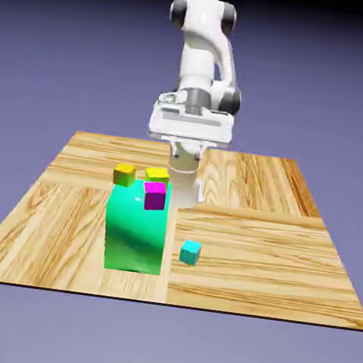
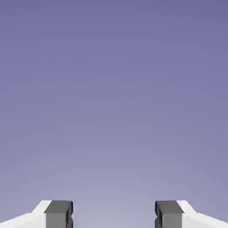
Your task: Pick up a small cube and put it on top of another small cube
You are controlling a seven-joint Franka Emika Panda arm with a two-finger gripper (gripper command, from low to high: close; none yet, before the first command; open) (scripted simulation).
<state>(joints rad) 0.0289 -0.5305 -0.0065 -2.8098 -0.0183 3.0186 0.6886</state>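
The small plain cyan cube (image 1: 190,252) is sitting on the light wooden parquet table (image 1: 272,253), just beside the lower right corner of the big glossy green block (image 1: 136,227) as the exterior view shows it, apart from it by a narrow strip of wood. On or behind the green block's top — the exterior view is not making clear which — a small magenta cube (image 1: 154,196) is showing near the right corner, and two small yellow cubes are showing by the far edge, one yellow cube (image 1: 124,174) at the left and the other yellow cube (image 1: 157,173) just to its right, near the magenta one. The white robot arm (image 1: 200,50) is standing on the table near its middle, with its wide white hand block hanging above the far half of the table. The two-finger gripper (image 2: 114,214) is facing only the plain blue-violet backdrop (image 2: 114,89) in the hand view — its grey fingertips (image 2: 59,213) are standing well apart with nothing between them, so the jaws are spread wide and holding nothing. The cyan cube is lying well apart from the gripper, nearer the table's front edge.
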